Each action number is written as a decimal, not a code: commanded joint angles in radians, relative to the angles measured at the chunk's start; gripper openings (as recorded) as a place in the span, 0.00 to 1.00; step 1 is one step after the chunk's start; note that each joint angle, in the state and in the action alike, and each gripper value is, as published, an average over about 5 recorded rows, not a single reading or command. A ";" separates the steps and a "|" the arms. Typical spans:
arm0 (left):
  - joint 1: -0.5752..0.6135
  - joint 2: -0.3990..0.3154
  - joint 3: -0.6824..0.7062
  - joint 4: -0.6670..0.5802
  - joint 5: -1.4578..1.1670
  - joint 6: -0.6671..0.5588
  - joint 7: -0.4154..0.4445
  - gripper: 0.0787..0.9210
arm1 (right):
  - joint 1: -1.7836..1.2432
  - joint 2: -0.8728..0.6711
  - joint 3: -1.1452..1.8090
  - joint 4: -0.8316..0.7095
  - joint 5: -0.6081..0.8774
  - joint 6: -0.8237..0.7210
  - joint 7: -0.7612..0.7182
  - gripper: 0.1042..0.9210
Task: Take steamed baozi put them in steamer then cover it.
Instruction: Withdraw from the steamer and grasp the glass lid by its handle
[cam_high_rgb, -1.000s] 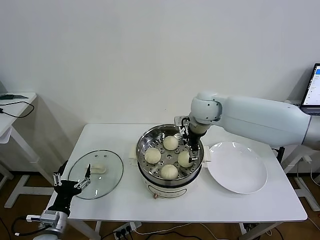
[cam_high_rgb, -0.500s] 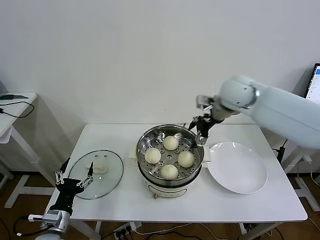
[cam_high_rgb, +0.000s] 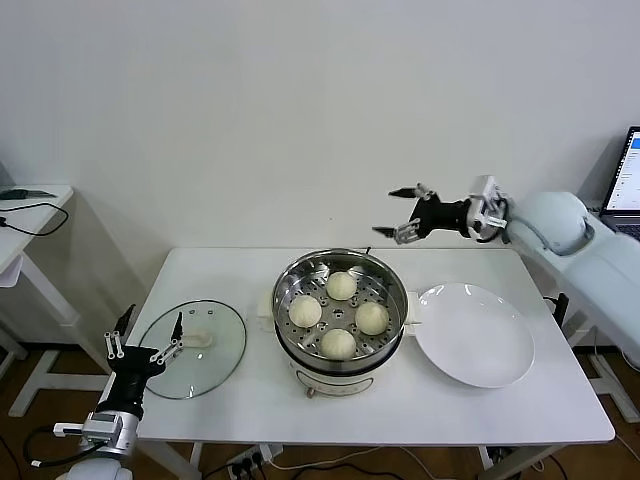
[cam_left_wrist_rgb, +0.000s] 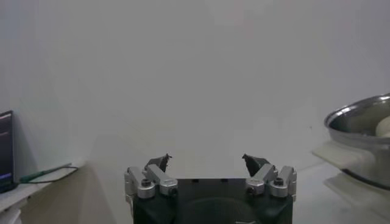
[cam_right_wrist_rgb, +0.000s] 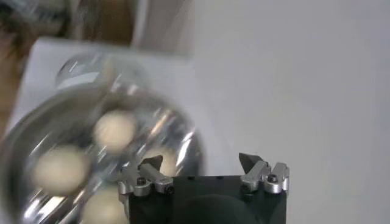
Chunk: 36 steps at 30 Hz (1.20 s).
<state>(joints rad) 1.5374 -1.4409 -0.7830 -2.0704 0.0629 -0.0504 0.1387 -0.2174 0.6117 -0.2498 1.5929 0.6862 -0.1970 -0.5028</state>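
Four steamed baozi (cam_high_rgb: 339, 314) sit in the steamer (cam_high_rgb: 340, 322) at the middle of the white table (cam_high_rgb: 260, 410) I am working over from my remote station: one at the far side of the perforated tray, one to the left, one to the right, one nearest me. None touches another. The pot is uncovered.

One glass lid (cam_high_rgb: 192, 347) lies flat on the table to the steamer's left, well apart from it, its white handle up. One white plate (cam_high_rgb: 474, 333) lies to the steamer's right, just beside the pot's base, with nothing on it.

My right gripper (cam_high_rgb: 403, 213) hangs in the air above and behind the steamer's right rim, arm stretched in from the right, fingers spread wide and holding nothing. Its wrist camera shows the two fingertips (cam_right_wrist_rgb: 150, 164) parted, with the pot and its buns (cam_right_wrist_rgb: 114, 130) blurred below.

My left gripper (cam_high_rgb: 146, 345) is raised in the air at the table's near left corner, fingers wide apart and empty. Its wrist camera shows both fingertips (cam_left_wrist_rgb: 160, 161) parted against the wall, with the steamer's rim (cam_left_wrist_rgb: 356, 115) at the side.

One laptop (cam_high_rgb: 624, 172) shows at the far right edge.
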 joint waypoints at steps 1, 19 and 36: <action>-0.024 0.008 0.003 0.007 -0.030 -0.017 -0.004 0.88 | -0.807 0.137 0.732 0.173 0.025 0.296 0.423 0.88; -0.013 -0.003 0.033 0.065 0.153 -0.126 -0.044 0.88 | -1.267 0.636 0.855 0.345 -0.258 0.565 0.516 0.88; 0.019 0.046 0.001 0.373 1.203 -0.415 -0.301 0.88 | -1.263 0.695 0.810 0.334 -0.286 0.575 0.531 0.88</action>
<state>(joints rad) 1.5540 -1.4172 -0.7673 -1.8870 0.6277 -0.3160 -0.0029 -1.4105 1.2379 0.5421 1.9096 0.4303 0.3410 0.0064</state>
